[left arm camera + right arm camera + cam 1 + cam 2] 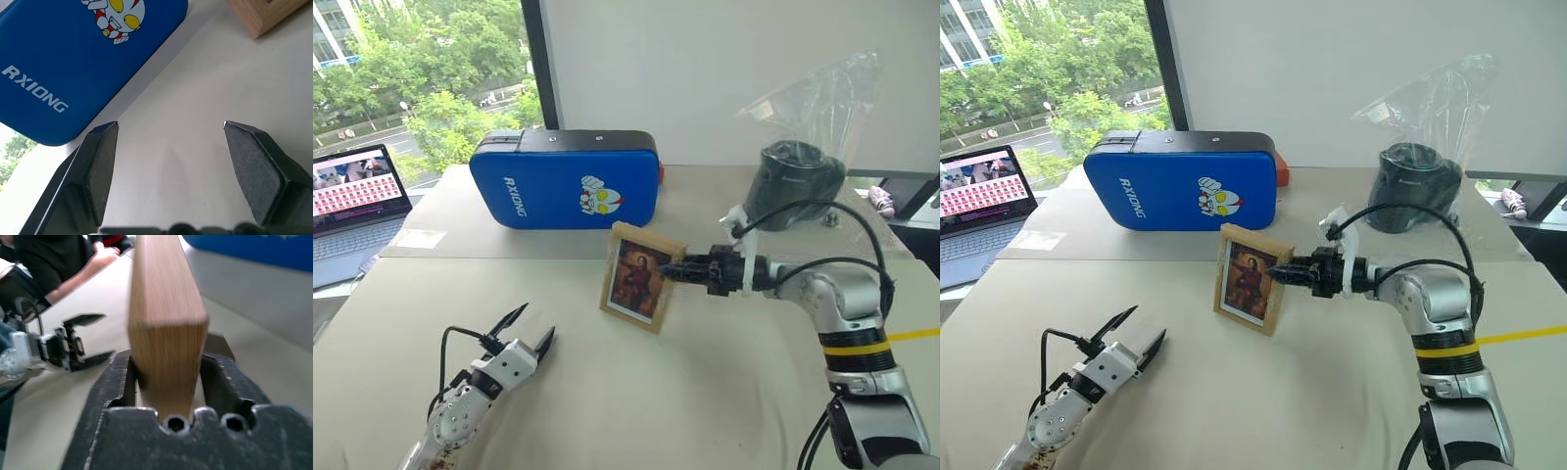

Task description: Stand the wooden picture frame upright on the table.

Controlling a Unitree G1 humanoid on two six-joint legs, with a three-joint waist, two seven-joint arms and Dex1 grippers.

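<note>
Wooden picture frame [642, 276] upright on table [705, 392], picture facing robot. Right gripper [672, 272] straddles its side edge, grip uncertain. Left gripper [526, 328] spread wide, holding nothing, near table.

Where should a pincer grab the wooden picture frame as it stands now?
The wooden picture frame stands upright on the table, so its thin right side rail is likely the best place to grip. Come in level from the right, one finger in front, one behind, as the right pincer straddles it.
</note>
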